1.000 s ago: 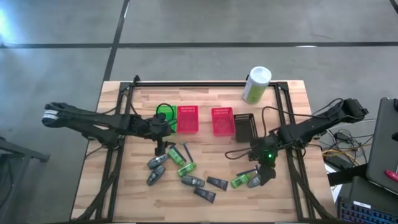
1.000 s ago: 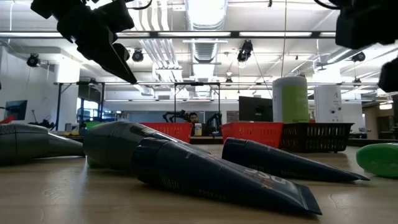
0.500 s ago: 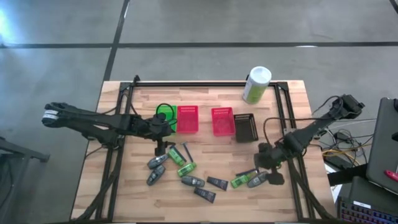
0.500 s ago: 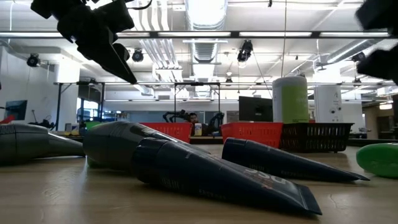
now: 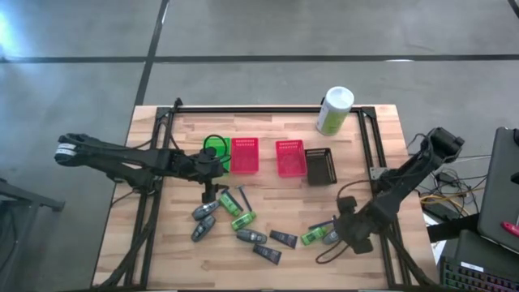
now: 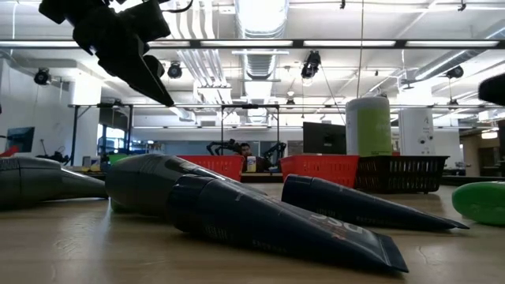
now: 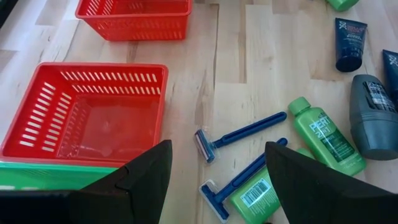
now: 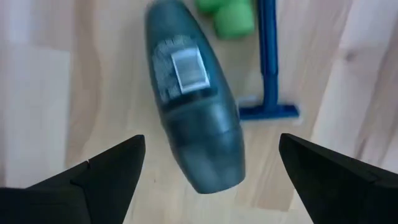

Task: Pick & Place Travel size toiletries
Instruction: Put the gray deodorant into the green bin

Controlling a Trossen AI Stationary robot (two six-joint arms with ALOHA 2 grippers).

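My right hand (image 5: 350,234) hangs spread wide over the near right part of the table (image 5: 365,130), its fingers (image 8: 106,174) straddling a grey oval bottle (image 8: 194,115) that lies flat right beneath. The bottle's long axis runs across the line between my fingertips, so closing should catch its narrow width. A blue razor (image 8: 268,62) and a green tube (image 8: 225,14) lie just beside it. My left hand (image 7: 214,180), also spread, hovers over two razors (image 7: 239,134) beside the red basket (image 7: 84,115), farther from this bottle.

Grey bottle (image 8: 194,106) blurred, razor (image 8: 268,68) cut off
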